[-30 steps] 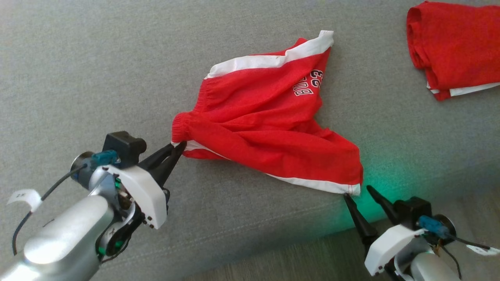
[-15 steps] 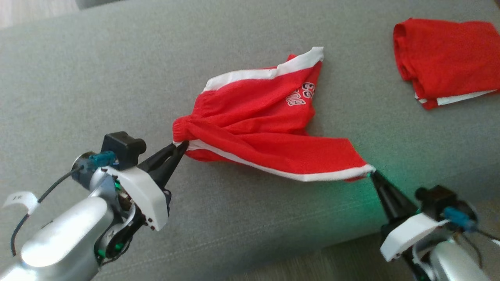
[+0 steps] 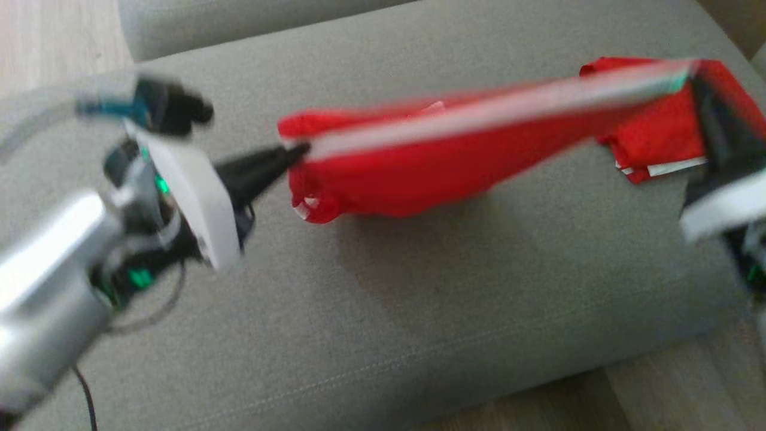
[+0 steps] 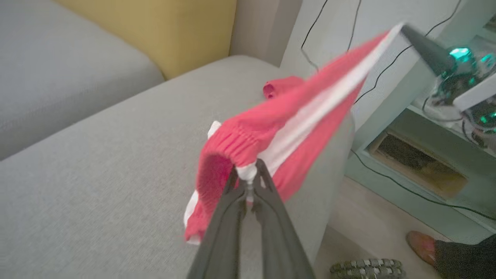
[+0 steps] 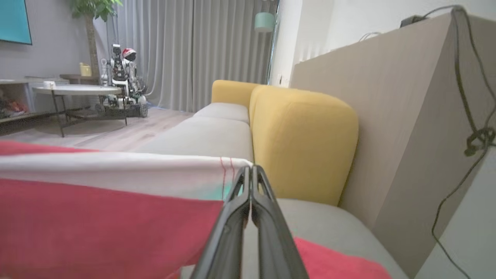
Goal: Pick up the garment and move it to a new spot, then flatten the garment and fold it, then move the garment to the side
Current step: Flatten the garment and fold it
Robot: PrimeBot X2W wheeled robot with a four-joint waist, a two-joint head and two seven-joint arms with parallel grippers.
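Shorts (image 3: 419, 173), red with a white stripe, stretched in the air above the grey sofa cushion (image 3: 419, 311), long axis running from left tool (image 3: 297, 151) pinching the elastic waistband up to right tool (image 3: 697, 81) clamped on a white-edged corner, another red garment (image 3: 664, 134) lying behind

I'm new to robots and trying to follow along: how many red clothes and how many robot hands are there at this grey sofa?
Red garments: 2, the held garment and a second garment lying on the sofa.
Robot hands: 2, the left hand and the right hand, both shut on the held garment.
Total: 4.
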